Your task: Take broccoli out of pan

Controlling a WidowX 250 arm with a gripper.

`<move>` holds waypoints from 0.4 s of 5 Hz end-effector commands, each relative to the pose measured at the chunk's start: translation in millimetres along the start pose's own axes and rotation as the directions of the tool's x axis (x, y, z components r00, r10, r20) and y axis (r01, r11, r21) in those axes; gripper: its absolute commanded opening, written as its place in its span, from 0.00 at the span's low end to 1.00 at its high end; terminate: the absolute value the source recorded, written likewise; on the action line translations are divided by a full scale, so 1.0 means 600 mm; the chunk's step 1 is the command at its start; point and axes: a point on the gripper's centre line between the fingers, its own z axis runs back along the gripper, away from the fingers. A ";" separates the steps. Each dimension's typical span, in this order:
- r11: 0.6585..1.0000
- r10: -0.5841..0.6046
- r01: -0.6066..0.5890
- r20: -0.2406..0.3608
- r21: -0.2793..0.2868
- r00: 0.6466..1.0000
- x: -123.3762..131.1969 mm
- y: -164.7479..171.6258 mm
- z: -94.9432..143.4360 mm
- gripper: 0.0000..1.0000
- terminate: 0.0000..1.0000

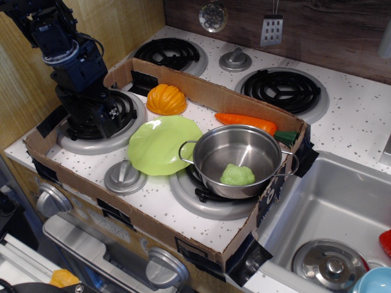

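The broccoli (237,175), a small pale green lumpy toy, lies on the bottom of the pan (215,152), toward its front right. The pan is a shiny steel pot with two wire loop handles, standing on the front right burner. My gripper (102,121) is far to the left, low over the front left burner (125,137), about a plate's width away from the pan. Its dark fingers point down and blend into the black burner coil, so I cannot tell how the jaws stand. Nothing shows in them.
A lime-green plate (162,144) lies between my gripper and the pan. An orange squash toy (166,99) and a carrot (245,122) lie behind them. A low cardboard wall (183,76) rings the work area. A sink (351,195) with a lid (330,264) is on the right.
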 end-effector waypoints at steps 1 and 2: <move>1.000 0.000 0.000 0.000 0.000 1.000 0.000 0.000 0.000 1.00 0.00; 0.999 0.046 -0.046 -0.002 -0.010 0.999 0.015 -0.002 0.012 1.00 0.00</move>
